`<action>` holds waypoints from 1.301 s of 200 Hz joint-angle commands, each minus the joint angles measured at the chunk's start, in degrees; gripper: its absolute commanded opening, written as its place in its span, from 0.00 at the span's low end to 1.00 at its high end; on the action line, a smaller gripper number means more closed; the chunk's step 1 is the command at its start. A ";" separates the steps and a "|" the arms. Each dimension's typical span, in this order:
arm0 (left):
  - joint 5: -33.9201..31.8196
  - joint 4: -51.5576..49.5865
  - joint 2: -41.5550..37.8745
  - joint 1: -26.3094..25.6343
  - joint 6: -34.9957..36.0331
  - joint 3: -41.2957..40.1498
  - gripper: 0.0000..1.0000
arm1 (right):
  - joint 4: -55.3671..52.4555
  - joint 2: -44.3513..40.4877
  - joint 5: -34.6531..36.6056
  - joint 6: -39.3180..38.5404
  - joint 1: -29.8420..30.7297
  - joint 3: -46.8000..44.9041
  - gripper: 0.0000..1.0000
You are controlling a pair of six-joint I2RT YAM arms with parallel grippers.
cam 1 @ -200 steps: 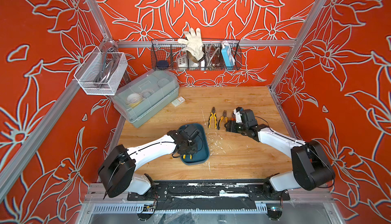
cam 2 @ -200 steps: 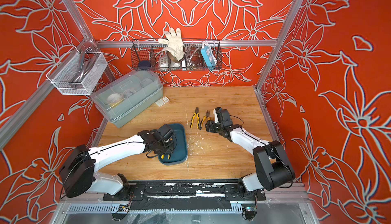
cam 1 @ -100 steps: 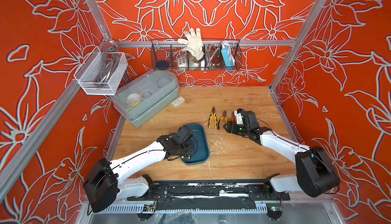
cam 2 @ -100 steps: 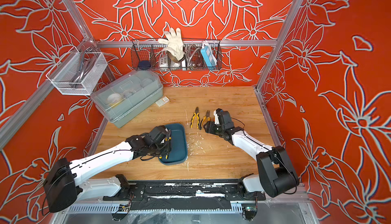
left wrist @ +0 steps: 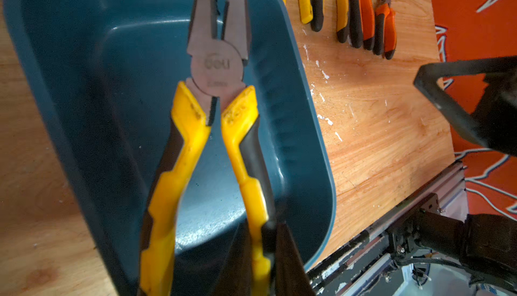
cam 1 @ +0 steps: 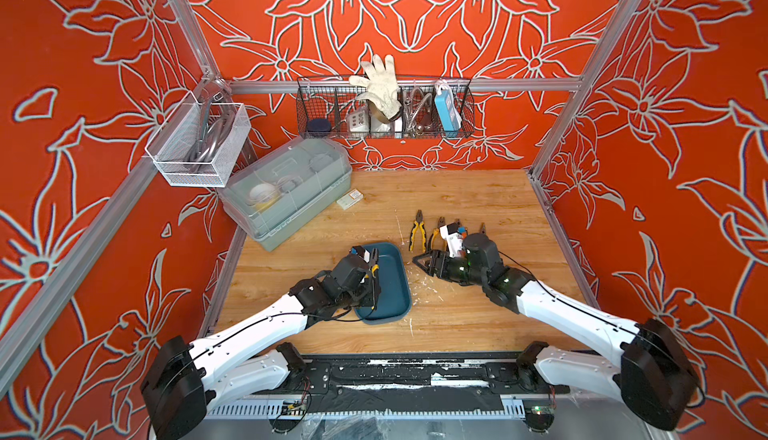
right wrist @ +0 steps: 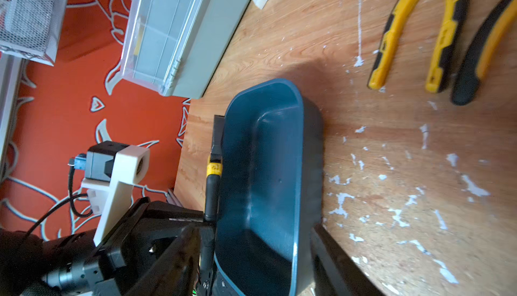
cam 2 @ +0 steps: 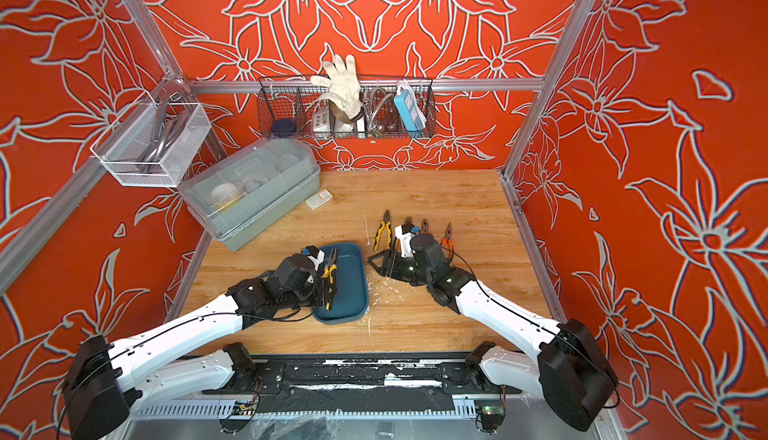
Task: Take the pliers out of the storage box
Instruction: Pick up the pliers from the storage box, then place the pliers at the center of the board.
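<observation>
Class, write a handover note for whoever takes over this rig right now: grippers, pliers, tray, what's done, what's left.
Grippers: left gripper shut on one handle of the yellow-and-black-handled pliers, over the shallow teal plastic tray; right gripper open, empty, beside the tray.
Done: four other pliers lie in a row on the wooden table; tray looks empty.
Left: set the held pair down on the table.

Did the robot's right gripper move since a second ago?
Yes. The right gripper moved toward the blue tray; its tip is now in front of the leftmost yellow pliers on the table.
</observation>
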 commanded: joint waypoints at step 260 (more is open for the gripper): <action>3.66 5.69 -7.35 -0.92 4.15 -3.27 0.00 | 14.19 27.78 -8.07 3.48 9.98 15.94 0.43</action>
